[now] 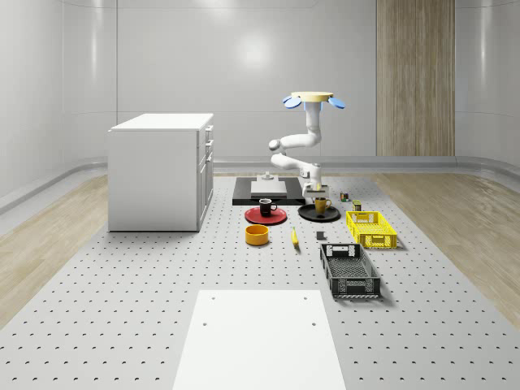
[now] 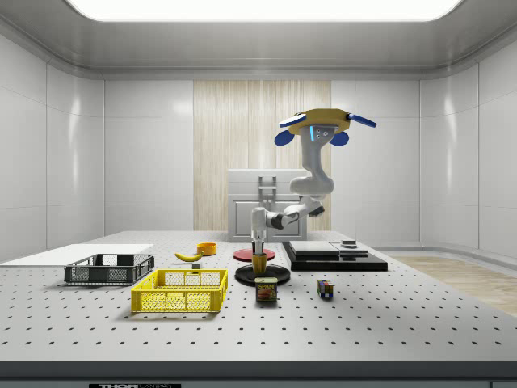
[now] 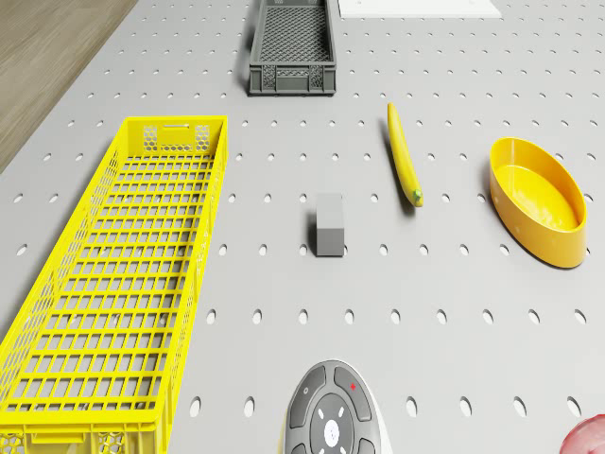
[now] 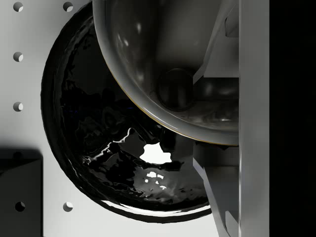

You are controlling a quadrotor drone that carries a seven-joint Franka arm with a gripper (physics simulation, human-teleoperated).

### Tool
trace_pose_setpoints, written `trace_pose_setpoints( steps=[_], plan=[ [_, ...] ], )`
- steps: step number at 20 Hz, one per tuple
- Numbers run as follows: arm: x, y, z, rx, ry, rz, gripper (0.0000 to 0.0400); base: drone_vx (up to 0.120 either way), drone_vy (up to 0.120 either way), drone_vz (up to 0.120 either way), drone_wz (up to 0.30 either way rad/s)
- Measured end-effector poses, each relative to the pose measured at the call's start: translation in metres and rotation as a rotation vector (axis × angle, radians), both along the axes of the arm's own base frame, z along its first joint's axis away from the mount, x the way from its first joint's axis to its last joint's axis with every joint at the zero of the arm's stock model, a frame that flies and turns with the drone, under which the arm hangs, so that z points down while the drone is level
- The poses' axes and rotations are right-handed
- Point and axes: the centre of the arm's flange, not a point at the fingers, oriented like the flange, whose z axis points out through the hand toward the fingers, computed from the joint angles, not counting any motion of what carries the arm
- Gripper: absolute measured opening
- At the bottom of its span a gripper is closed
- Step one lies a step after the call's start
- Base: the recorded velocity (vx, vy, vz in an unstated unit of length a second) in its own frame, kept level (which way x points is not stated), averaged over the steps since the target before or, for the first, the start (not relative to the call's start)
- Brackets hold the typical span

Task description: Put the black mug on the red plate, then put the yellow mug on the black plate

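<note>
The whole-scene view showed the drone [image 1: 311,99] hovering above the far part of the desk [image 1: 162,309], its arm bent down so that the hand [image 1: 313,193] sat at the yellow mug [image 1: 322,205], which stood on the black plate [image 1: 307,214]. The black mug [image 1: 266,206] stood on the red plate [image 1: 254,217] just beside it. The side view added what that view hid: the hand [image 2: 259,252] came straight down onto the yellow mug [image 2: 259,263], and a can [image 2: 266,290] near the yellow crate [image 2: 181,292] carried the readable word SPAM.

The wrist view looked into the yellow mug [image 4: 168,74] from right above, with the black plate [image 4: 98,148] beneath it and one finger [image 4: 254,118] alongside the mug's rim; the hand appeared to be pinching the mug.

The drone view showed a small grey block [image 3: 329,225] lying between the yellow crate [image 3: 123,274] and a banana [image 3: 404,156], with a yellow bowl [image 3: 539,199] beyond the banana and a grey crate [image 3: 292,47] further off.
</note>
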Motion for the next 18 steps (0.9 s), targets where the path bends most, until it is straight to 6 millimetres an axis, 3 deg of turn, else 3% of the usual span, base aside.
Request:
trace_pose_setpoints(
  steps=[1,3,6,11,18],
  plan=[
    [0.0,0.0,0.003,0.0,0.0,0.0,0.0174,0.0,0.0,0.0,0.0],
    [0.0,0.0,0.005,0.0,0.0,0.0,0.0263,0.0,0.0,0.0,0.0],
    [0.0,0.0,-0.001,0.0,0.0,0.0,0.0335,0.0,0.0,0.0,0.0],
    [0.0,0.0,-0.019,0.0,0.0,0.0,0.0381,0.0,0.0,0.0,0.0],
    [0.0,0.0,-0.034,0.0,0.0,0.0,0.0397,0.0,0.0,0.0,0.0]
  ],
)
